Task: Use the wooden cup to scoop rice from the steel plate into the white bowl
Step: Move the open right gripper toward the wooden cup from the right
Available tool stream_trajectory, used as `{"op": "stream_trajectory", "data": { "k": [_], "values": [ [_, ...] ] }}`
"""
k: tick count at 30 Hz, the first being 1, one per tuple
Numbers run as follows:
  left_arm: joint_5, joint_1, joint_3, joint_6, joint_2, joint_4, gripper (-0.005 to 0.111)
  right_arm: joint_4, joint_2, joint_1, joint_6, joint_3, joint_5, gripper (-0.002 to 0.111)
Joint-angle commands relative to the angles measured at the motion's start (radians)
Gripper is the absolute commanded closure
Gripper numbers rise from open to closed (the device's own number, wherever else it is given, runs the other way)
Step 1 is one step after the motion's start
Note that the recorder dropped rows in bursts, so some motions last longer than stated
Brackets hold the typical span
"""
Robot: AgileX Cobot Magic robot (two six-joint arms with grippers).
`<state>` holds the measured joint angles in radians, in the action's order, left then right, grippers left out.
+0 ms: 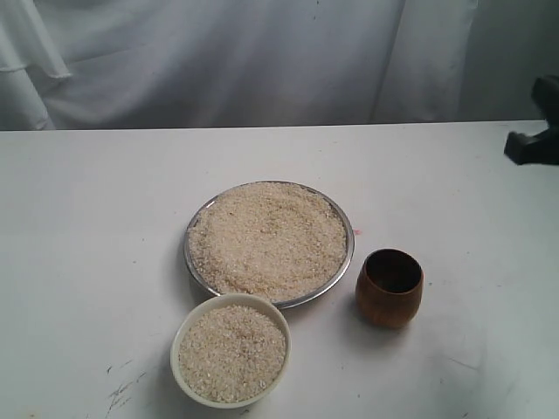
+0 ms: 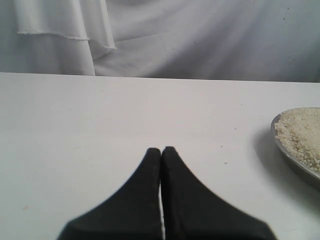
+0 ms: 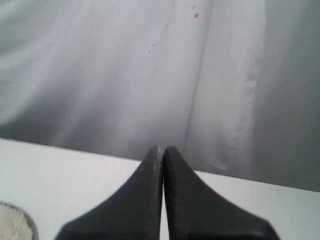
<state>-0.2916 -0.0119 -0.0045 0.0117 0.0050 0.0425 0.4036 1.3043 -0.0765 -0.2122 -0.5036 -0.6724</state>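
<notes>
Exterior view: one steel plate (image 1: 353,237) heaped with rice (image 1: 266,240), one white bowl (image 1: 175,356) against its near rim, also holding grains, and one wooden cup (image 1: 389,292) upright just right of the plate. The left gripper (image 2: 161,150) and right gripper (image 3: 163,149) are each pressed fully closed, holding nothing; the dark shape (image 1: 533,144) at the right edge is perhaps the right arm

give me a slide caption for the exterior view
Steel plate heaped with rice, white bowl also holding rice, upright wooden cup, on a white table.

Lab-type test setup: white table (image 1: 87,262) w/ white cloth backdrop (image 1: 218,61) behind.
</notes>
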Motion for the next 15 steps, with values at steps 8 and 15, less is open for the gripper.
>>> {"op": "stream_trajectory", "data": {
  "k": [8,15],
  "values": [
    [0.006,0.002,0.005,-0.003,-0.005,0.001,0.107,0.539,0.195,0.006,-0.069,-0.001,-0.005,0.108],
    [0.006,0.002,0.005,-0.003,-0.005,0.001,0.107,0.689,0.301,0.006,-0.072,-0.001,-0.007,0.108]
  ]
}}
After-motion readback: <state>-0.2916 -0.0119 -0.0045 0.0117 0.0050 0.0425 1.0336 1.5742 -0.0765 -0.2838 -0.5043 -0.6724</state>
